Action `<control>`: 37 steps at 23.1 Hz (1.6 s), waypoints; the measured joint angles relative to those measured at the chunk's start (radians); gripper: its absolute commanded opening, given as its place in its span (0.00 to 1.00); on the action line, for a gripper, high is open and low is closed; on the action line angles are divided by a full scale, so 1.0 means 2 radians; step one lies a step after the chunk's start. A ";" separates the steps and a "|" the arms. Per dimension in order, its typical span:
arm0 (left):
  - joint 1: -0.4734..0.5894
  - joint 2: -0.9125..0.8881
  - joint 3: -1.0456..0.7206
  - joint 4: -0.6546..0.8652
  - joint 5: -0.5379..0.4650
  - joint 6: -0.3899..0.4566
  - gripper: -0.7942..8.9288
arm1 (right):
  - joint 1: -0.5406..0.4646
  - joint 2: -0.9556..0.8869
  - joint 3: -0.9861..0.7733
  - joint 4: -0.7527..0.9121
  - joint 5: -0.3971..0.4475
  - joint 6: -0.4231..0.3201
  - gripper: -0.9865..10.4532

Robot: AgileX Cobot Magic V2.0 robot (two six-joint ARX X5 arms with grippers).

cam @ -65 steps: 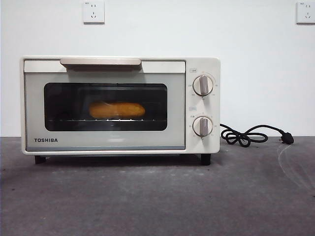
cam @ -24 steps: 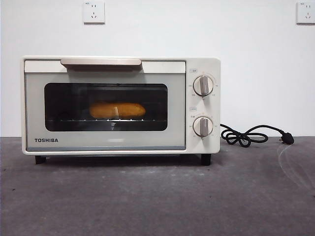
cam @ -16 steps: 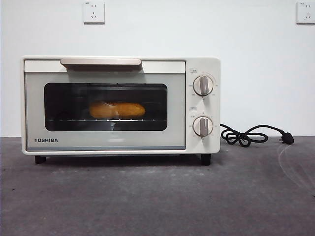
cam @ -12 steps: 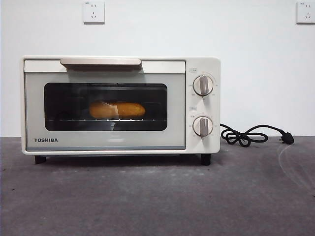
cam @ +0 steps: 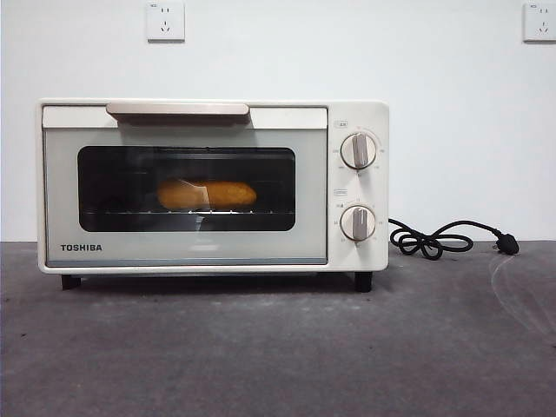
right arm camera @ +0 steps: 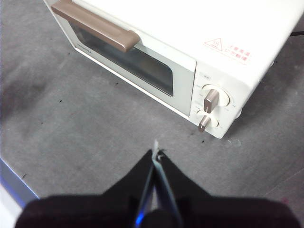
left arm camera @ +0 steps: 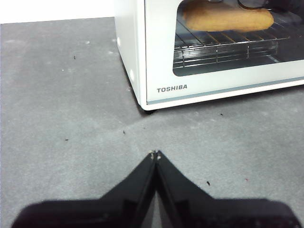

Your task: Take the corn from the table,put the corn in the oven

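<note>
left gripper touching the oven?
Apart. The left wrist view shows bare table between the left gripper, jaws shut, and the oven.

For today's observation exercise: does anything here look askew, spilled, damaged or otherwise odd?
Nothing stands out. The corn lies level on the rack inside the oven, whose door is closed. The oven stands square on the table, its cord loosely coiled beside it. Both grippers are shut, holding nothing.

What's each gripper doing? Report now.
Left gripper: closed, holding nothing.
Right gripper: closed, holding nothing.
</note>
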 measured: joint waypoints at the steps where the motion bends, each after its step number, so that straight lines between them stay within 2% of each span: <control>1: 0.000 0.000 0.000 0.000 0.000 0.000 0.08 | 0.000 0.000 0.000 0.000 0.000 0.000 0.09; 4: 0.000 0.000 0.000 0.000 0.000 0.000 0.08 | 0.000 0.000 0.000 0.000 0.021 0.000 0.09; 8: 0.000 0.000 0.000 0.000 0.000 0.000 0.08 | -0.014 0.000 0.000 0.002 0.089 -0.006 0.09; 11: 0.000 0.000 0.000 0.000 0.000 0.000 0.08 | -0.067 -0.002 -0.005 0.019 0.098 -0.008 0.09; 13: 0.000 0.000 0.000 0.000 0.000 0.000 0.08 | -0.110 -0.017 -0.038 0.063 0.081 -0.008 0.09; 15: 0.000 0.000 0.000 0.000 0.000 0.000 0.08 | -0.163 -0.053 -0.110 0.135 0.042 -0.008 0.09; 17: 0.000 0.000 0.000 0.000 0.000 0.000 0.08 | -0.212 -0.106 -0.194 0.212 0.020 -0.008 0.09; 19: 0.000 0.000 0.000 0.000 0.000 0.000 0.08 | -0.254 -0.173 -0.281 0.261 0.018 -0.008 0.09; 24: 0.000 0.000 0.000 0.000 0.000 0.000 0.08 | -0.343 -0.340 -0.468 0.293 0.022 -0.008 0.09; 29: 0.000 0.000 0.000 0.000 0.000 0.000 0.08 | -0.356 -0.444 -0.554 0.305 0.024 -0.008 0.09; 37: 0.000 0.000 0.000 0.000 0.000 0.000 0.08 | -0.356 -0.550 -0.615 0.304 0.024 -0.006 0.09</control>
